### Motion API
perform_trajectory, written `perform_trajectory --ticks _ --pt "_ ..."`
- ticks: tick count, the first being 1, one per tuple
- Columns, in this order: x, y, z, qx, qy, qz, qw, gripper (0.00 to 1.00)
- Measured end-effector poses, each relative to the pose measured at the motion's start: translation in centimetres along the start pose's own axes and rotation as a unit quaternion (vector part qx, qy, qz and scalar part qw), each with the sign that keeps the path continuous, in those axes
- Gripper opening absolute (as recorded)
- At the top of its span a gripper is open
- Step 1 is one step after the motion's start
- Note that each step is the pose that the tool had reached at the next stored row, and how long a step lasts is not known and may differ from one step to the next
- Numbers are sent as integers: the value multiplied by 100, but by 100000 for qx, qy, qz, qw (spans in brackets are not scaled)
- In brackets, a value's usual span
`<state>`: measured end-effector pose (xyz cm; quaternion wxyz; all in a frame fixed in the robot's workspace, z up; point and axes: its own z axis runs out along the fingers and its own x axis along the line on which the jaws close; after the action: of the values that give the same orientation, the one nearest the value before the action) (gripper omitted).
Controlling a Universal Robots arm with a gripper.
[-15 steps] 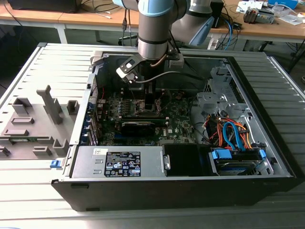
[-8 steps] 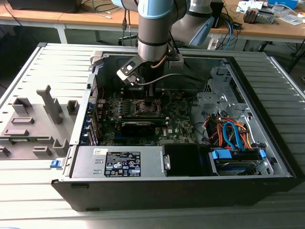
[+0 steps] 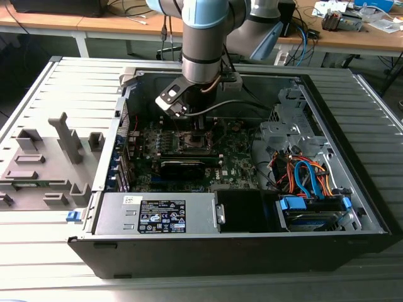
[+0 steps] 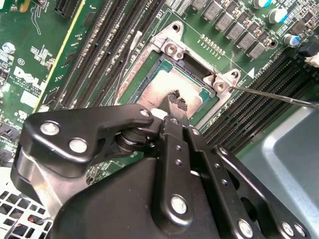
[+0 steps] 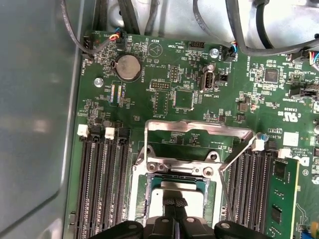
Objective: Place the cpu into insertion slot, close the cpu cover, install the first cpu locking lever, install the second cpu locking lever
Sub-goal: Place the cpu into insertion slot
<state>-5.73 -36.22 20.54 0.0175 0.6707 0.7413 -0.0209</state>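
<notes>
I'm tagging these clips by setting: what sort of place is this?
Probably a robotics lab or electronics workshop: an open desktop computer case lies on a slatted grey table, a robot arm reaches into it, and wooden benches behind carry cables and gear.

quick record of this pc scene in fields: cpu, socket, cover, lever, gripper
cpu: small square silvery-beige metal chip, lying flat in the socket
insertion slot: square grey-rimmed metal socket on the green board, holding the chip
cpu cover: thin silver metal frame plate, swung open, off the socket
locking lever: thin metal wire lever, raised, not latched
gripper: black gripper, jaws shut, tips at the chip's face; contact unclear
</notes>
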Motion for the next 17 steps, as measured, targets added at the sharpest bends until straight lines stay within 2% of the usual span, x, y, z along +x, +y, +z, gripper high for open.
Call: perform_trajectory --ticks 4,6,8,9,14,17 --pt "1 2 3 -29 37 -2 100000 11" --pt "2 3 -24 -84 112 0 100000 11" --pt "-3 1 -84 -30 39 -4 100000 11" --pt "-6 0 -137 -27 37 0 100000 11" --pt "-16 -1 -322 -28 35 -2 100000 11" --pt "-21 -2 -405 -25 32 -4 100000 11"
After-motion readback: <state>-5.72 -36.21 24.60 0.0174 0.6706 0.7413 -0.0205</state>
